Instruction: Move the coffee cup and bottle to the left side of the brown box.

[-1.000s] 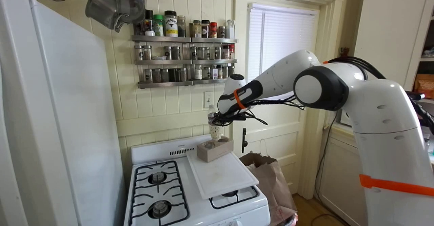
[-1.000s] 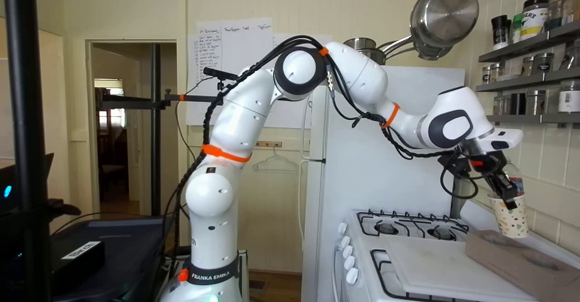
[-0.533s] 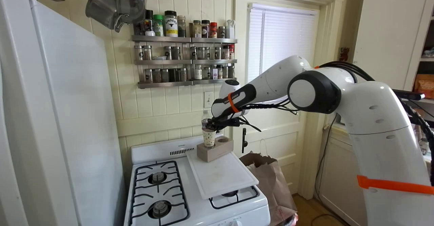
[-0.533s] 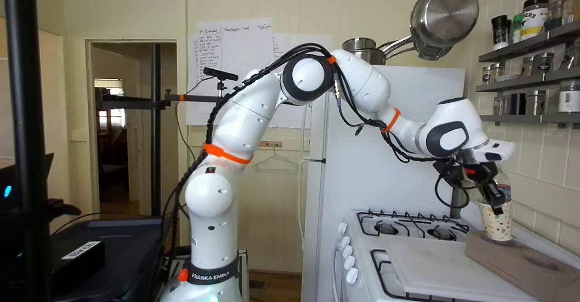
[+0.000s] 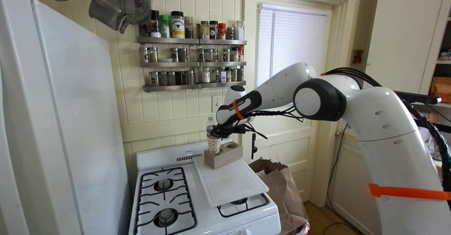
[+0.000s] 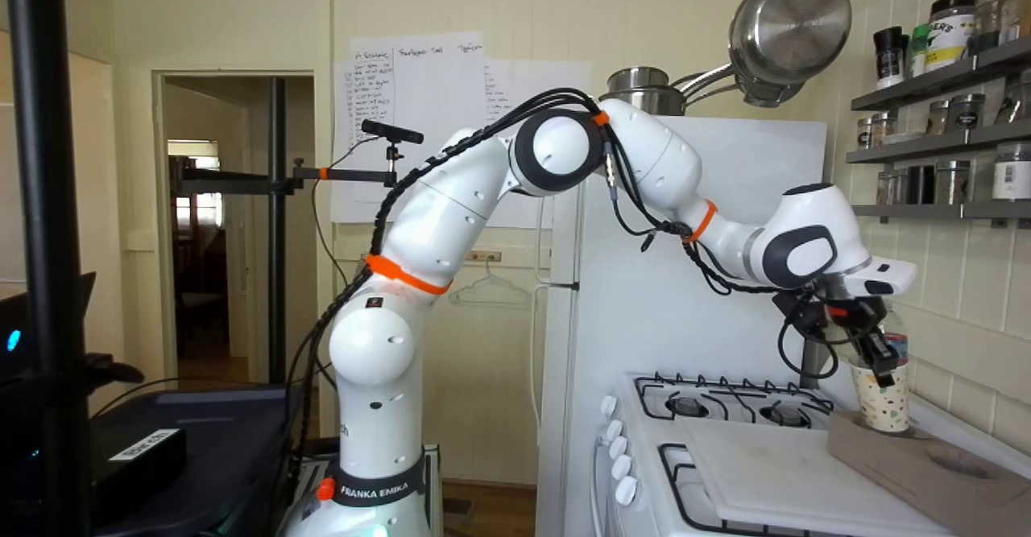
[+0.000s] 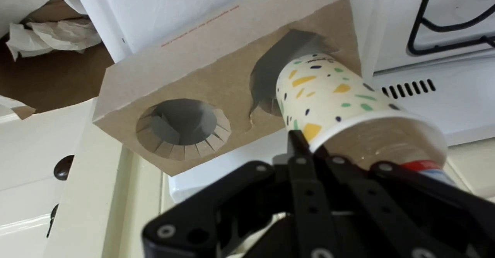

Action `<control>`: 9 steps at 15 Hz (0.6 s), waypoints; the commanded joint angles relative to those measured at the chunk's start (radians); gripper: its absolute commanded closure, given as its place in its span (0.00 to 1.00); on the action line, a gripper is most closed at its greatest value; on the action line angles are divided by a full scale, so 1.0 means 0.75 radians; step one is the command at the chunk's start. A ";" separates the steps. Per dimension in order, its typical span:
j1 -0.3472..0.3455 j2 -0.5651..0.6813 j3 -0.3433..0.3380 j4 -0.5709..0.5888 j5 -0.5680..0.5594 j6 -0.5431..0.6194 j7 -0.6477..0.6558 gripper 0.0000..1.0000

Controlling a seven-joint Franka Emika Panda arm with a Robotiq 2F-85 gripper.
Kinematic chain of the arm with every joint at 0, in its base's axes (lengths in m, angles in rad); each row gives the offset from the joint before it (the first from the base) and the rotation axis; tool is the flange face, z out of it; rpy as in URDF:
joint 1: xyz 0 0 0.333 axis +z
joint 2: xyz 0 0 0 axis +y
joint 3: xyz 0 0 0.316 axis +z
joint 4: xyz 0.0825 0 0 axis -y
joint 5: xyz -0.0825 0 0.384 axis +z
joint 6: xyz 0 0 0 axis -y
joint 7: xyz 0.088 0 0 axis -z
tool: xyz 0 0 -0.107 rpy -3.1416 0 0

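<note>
The cup [image 7: 336, 91] is at the brown box [image 7: 232, 80], with its bottom right by the big torn hole [image 7: 276, 64]. I cannot tell if the bottom is in the hole or just above it. The cup has little yellow, green and dark shapes on it, and it looks nearly upright in both exterior views. The bottle [image 6: 896, 336] is inside the cup and sticks up out of it. The tool [image 7: 315, 147] is pinching the cup at its rim. In the wrist view its fingers [image 7: 303, 169] are close together, with the cup's edge between them.

The wrist view looks into the cup and shows a bit of red and blue label there. Only that view shows the red print [image 7: 201, 26] on the box's side, and it best shows the cut flaps around the round hole [image 7: 183, 122].

The box sits at the back of a white board [image 5: 232, 184] that lies on the stove [image 5: 204, 214]. A brown paper bag [image 5: 282, 196] beside the stove shows more fully in an exterior view; the wrist view shows just part of it. In an exterior view there are big sheets of paper [image 6: 439, 86] on the wall. Both exterior views show jars [image 5: 153, 55] on shelves [image 5: 169, 65].
</note>
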 commanded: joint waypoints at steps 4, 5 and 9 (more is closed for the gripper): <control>0.034 0.045 -0.052 0.106 -0.019 -0.162 0.045 0.99; 0.047 0.051 -0.072 0.121 -0.043 -0.203 0.069 0.99; 0.049 0.080 -0.082 0.170 -0.055 -0.302 0.092 0.99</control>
